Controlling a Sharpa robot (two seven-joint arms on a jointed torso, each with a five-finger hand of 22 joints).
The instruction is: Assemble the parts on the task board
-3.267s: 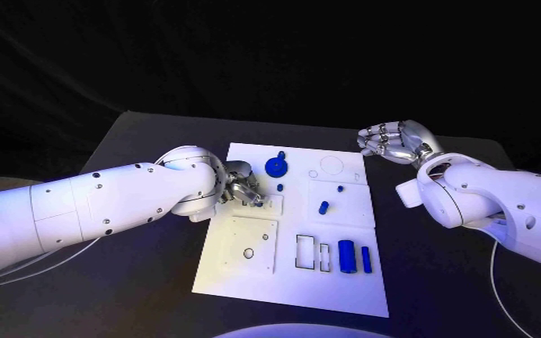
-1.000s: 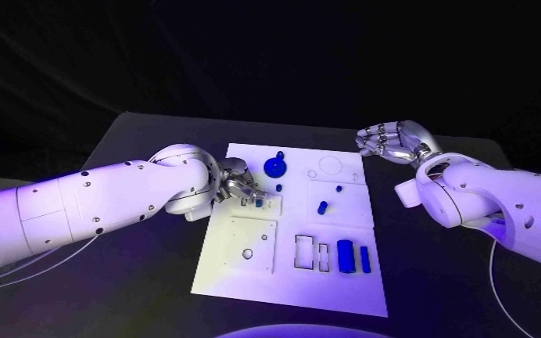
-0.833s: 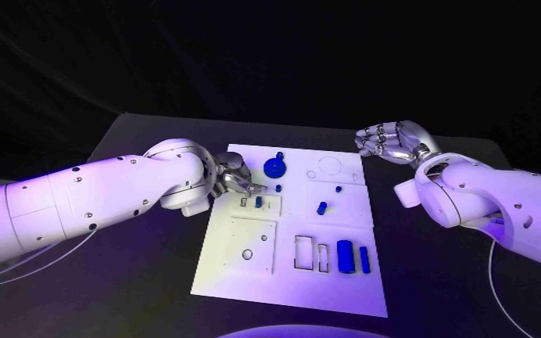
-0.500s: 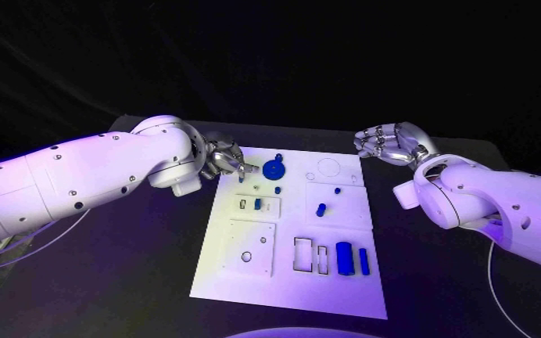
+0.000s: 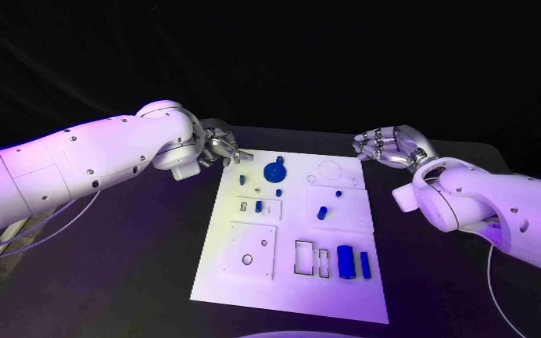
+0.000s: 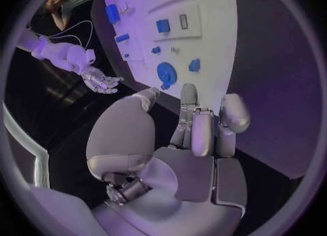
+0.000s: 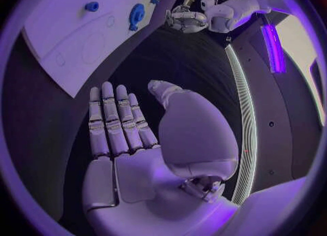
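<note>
The white task board (image 5: 295,271) lies on the black surface (image 5: 147,252). Small blue parts (image 5: 346,262) sit on the board, and a round blue one (image 5: 274,171) is near its far edge. The left hand (image 5: 223,151) hangs just off the board's far left corner, fingers apart, holding nothing. The right hand (image 5: 387,145) floats past the board's far right corner, fingers spread, holding nothing.

Both hands (image 5: 223,150) (image 5: 387,145) hover empty, fingers apart.
</note>
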